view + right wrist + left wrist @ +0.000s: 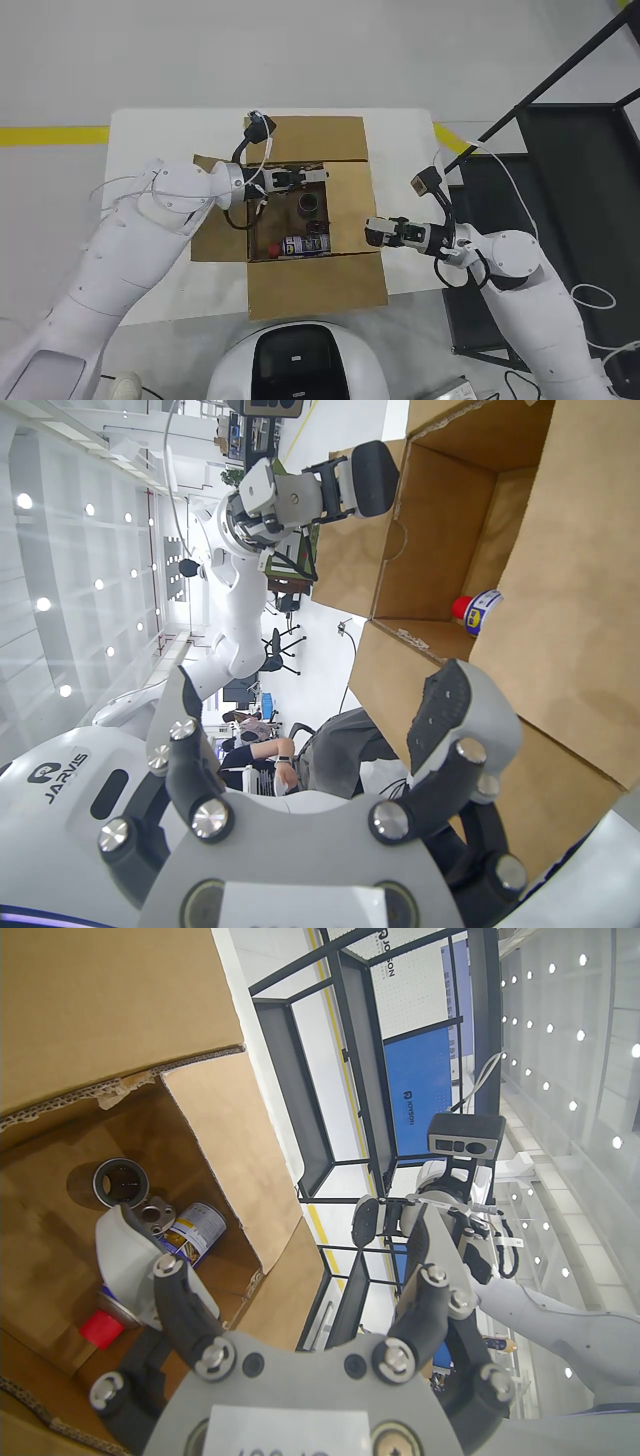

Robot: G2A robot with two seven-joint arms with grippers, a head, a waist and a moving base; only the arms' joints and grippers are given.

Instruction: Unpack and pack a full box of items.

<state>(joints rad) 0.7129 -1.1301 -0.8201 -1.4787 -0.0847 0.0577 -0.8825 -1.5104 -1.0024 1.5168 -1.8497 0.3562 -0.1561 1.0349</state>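
Mid-frame, the left gripper (318, 177) and right gripper (369, 232), fingers apart and empty, flank the open box (315, 285), its items (303, 243) not yet unpacked.

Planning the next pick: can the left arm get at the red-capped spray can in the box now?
Probably yes: the left gripper is open over the open box, and the spray can lies uncovered on its floor, close to one wall.

A white tabletop (160, 135) stands on a grey floor (300, 50) crossed by a yellow stripe (50, 135); a black metal rack (580, 180) stands just beside its right edge.
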